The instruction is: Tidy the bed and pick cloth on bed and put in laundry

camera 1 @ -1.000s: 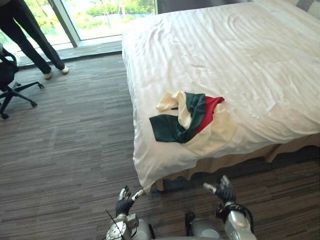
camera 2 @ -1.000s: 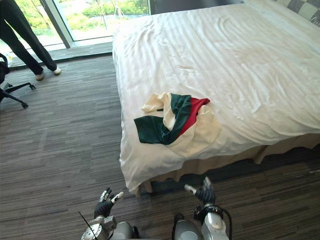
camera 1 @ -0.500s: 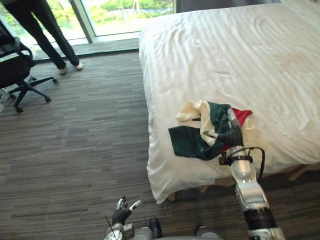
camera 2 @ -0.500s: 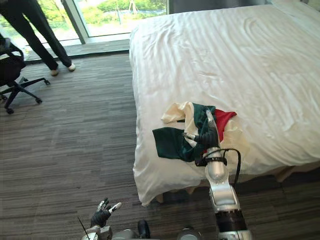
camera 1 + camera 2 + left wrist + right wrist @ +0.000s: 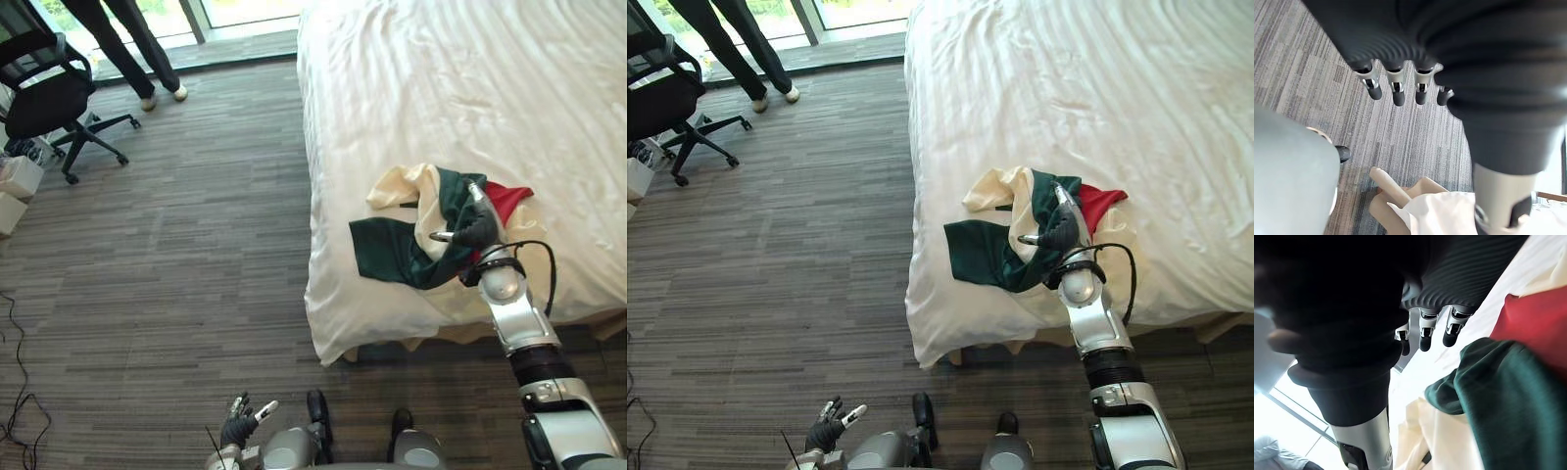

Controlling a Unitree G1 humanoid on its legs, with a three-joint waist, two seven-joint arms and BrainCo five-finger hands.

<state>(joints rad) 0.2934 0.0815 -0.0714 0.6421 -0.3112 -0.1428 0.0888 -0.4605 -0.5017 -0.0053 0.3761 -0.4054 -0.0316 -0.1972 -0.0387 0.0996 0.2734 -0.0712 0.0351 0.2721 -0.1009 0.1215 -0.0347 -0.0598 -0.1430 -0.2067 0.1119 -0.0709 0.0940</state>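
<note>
Cloth (image 5: 394,251) in cream, dark green and red lies bunched on the white bed (image 5: 441,78), close to its near corner. Right hand (image 5: 477,227) hangs over the bundle, fingers straight and spread, grasping nothing. Left hand (image 5: 240,419) sits low above the floor (image 5: 176,255), fingers relaxed, released

Cloth (image 5: 411,245): plain panels of cream, dark green and red. Sheet (image 5: 470,88): white, faint woven stripe. Bed skirt (image 5: 1393,196): tan. Carpet (image 5: 186,264): grey-brown, streaked in narrow light and dark bands. Chair (image 5: 44,98): black. Person (image 5: 147,39): black trousers, pale shoes.
</note>
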